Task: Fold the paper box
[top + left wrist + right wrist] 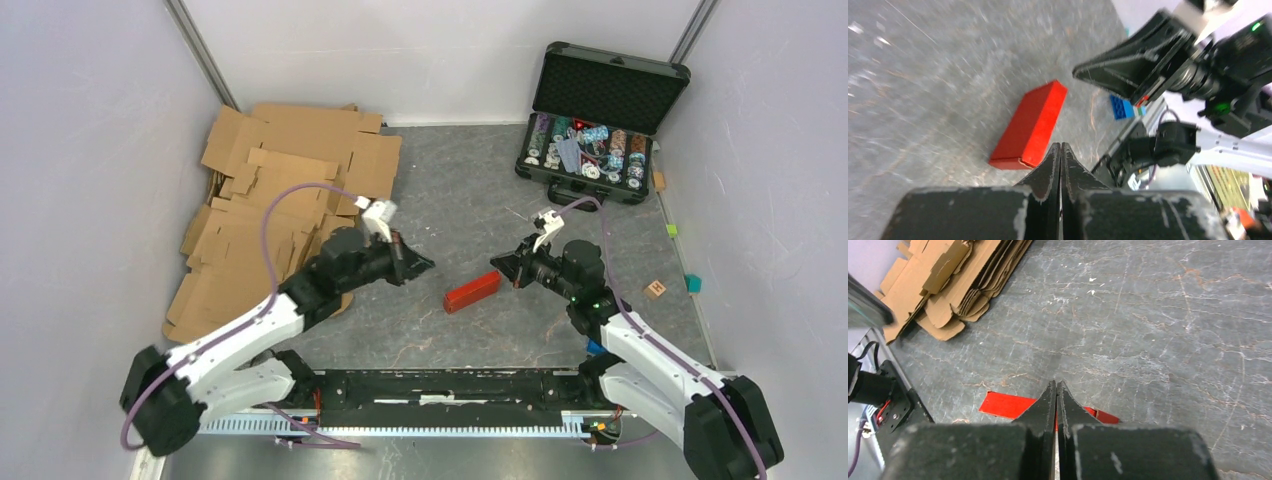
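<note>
- The paper box is seen lying on the table, between the two gripper tips and touched by neither.
- The left gripper and right gripper are both pressed together, with nothing held.
- The box could be pushed away or squashed if it is poked by closed fingers.
- Counted: one box, two grippers, one cardboard pile, one black case.

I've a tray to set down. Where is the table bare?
Bare: the far middle, between the cardboard pile and the chip case; also between the red box and the arm bases. Crowded: centre, left hand and right hand flanking the box.
</note>
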Controlling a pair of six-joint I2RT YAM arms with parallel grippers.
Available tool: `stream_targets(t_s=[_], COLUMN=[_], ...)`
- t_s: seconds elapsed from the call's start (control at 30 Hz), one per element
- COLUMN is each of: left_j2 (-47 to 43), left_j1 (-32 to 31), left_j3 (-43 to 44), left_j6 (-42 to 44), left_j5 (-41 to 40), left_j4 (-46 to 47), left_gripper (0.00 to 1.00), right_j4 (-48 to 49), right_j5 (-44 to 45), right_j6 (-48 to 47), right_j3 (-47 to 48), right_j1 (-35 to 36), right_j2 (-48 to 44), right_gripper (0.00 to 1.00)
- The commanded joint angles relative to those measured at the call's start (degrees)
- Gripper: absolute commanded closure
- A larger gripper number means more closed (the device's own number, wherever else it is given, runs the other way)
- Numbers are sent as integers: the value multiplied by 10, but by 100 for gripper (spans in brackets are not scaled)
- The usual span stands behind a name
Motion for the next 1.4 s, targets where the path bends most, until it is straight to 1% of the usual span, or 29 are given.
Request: stream_targets(t_s=[0.0,0.1,0.17,0.27,0.53,0.73,0.83,1.0,1.1,1.37], left_j2=[98,156,184,208,201,207,225,234,239,263], left_j1=[-70,-118,-128,-129,-124,-113,-113,-105,-95,-78], left_j3=[46,75,90,95,91,105,97,58,36,6], left_j6=[-29,-16,-11,-9,10,11,9,-10,-16,-28], left_j5=[21,-18,-18,-16,-37,-16,-8,-8,-4,15], left_j4=[-20,-27,-41,-40,-33,-36,-33,10,26,62], left_gripper=[98,98,98,98,98,98,98,98,98,98], right_j4=[51,86,100,108,105,95,100,142,159,150], right_j5=[-59,-78,-78,-82,-83,-87,-80,-65,-70,-63], right_j6=[20,33,38,38,26,28,25,28,29,22], right_j3=[-19,-41,-52,-63,-58,-34,-45,-87,-94,-94], right_j1=[-2,-1,0,0,0,-1,-1,0,-1,0], right_j2=[14,27,32,41,43,37,50,92,113,110], right_gripper=[100,100,100,100,100,100,100,100,100,100])
